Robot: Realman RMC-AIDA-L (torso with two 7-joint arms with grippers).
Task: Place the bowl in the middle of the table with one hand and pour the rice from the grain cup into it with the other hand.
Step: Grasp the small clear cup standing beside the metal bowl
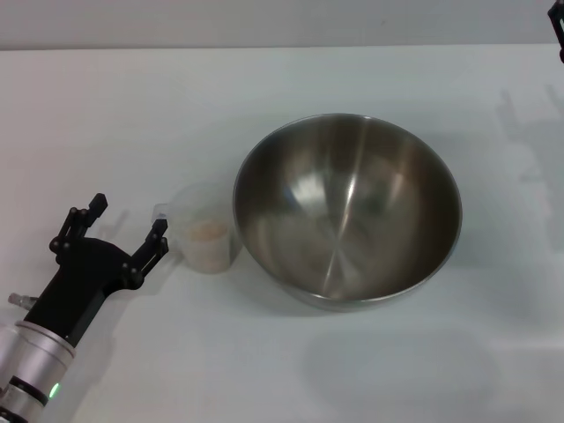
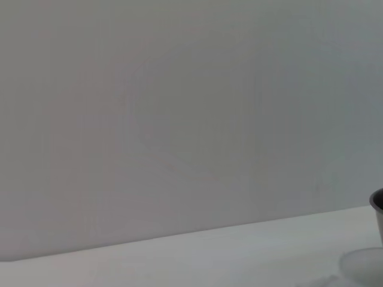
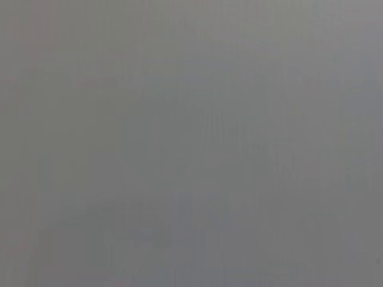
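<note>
The large round stainless-steel bowl (image 1: 347,211) already sits near the middle of the plain white desk (image 1: 132,115), so the placing looks done and the step in hand is judged to be the reach for the small clear, faintly frosted plastic grain cup (image 1: 205,227). The black left claw (image 1: 125,231) hovers low over the desk just beside the cup, on the side away from the bowl, with its fingers spread wide and nothing between them; one fingertip is close to the cup's small side handle, though whether it touches cannot be told. The next move probably calls for the claw to slide forward around the cup's handle, close, lift, and tip it over the bowl's rim. The cup stands upright, just beside the bowl on its left or touching it, and holds a shallow heap of pale-beige rice (image 1: 208,232) at its bottom. The bowl's shiny grey inside is empty and reflective. The right claw shows only as a dark sliver at the far right edge of the head view, well apart, and its fingers cannot be judged
</note>
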